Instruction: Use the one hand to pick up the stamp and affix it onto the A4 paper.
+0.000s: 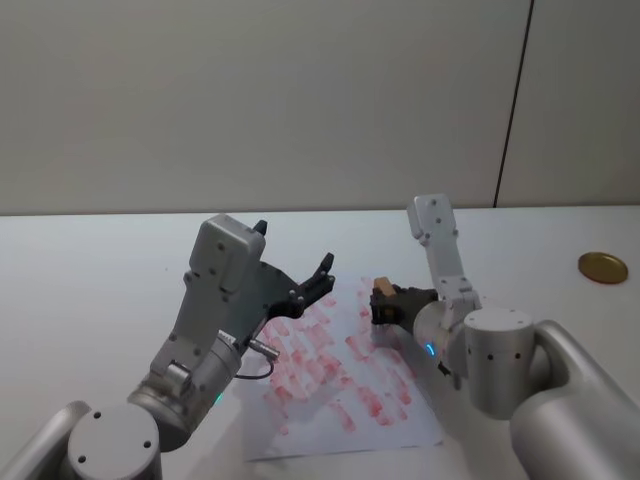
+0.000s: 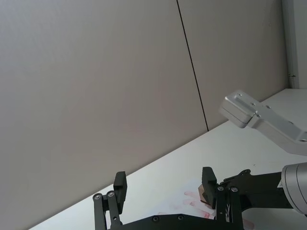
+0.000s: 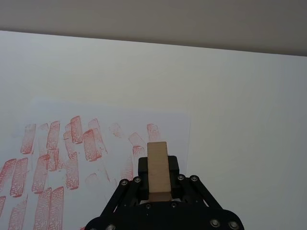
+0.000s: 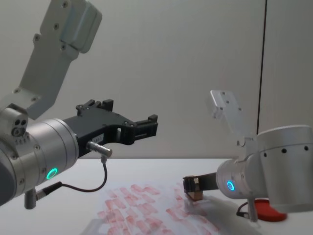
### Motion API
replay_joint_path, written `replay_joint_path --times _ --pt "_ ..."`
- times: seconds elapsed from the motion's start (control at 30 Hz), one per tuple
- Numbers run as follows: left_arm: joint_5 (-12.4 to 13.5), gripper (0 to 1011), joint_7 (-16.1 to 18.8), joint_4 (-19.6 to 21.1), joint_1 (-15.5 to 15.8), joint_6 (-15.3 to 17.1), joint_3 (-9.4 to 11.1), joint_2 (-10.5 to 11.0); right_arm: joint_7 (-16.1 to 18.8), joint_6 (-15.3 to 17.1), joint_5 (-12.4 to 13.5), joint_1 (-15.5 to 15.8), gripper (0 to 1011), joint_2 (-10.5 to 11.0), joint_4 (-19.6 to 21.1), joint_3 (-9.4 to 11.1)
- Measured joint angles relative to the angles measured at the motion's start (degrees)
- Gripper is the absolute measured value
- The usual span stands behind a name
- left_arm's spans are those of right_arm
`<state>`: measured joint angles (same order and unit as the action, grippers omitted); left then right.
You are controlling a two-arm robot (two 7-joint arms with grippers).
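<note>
One white bench (image 1: 100,260) carries everything. On it, near the robot, lies the A4 paper (image 1: 330,400), a white sheet crowded with pinkish-red rectangular marks. The left hand (image 1: 316,283), on the green-ringed arm, hangs idle above the sheet's left side, fingers spread wide and holding nothing. The right hand (image 1: 384,304), on the blue-ringed arm, sits low over the sheet's far right part, fingers pinching the stamp (image 1: 381,287), a small tan wooden block held upright. From the side, the stamp's base looks at or just above the paper; contact cannot be confirmed. A red ink pad (image 4: 266,211) rests on the bench beside the right arm. The step in hand appears to be the stamping itself. The next move probably calls for a straight, level press onto the paper, then a clean lift.
</note>
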<state>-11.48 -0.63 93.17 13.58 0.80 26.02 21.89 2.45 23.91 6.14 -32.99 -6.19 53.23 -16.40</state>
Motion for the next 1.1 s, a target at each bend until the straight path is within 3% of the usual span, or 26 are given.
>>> replay_joint_path --times 0.47,0.83,1.1 --pt "0.0 993 0.0 0.0 0.0 0.0 0.0 0.0 0.38 -0.34 -0.13 3.35 220 1.15 7.09 -0.01" --pt "0.0 993 0.0 0.0 0.0 0.0 0.0 0.0 0.11 -3.2 -1.27 7.98 220 2.93 17.99 -0.31" --pt "0.0 993 0.0 0.0 0.0 0.0 0.0 0.0 -2.69 -4.02 -1.66 13.13 220 5.29 27.87 0.17"
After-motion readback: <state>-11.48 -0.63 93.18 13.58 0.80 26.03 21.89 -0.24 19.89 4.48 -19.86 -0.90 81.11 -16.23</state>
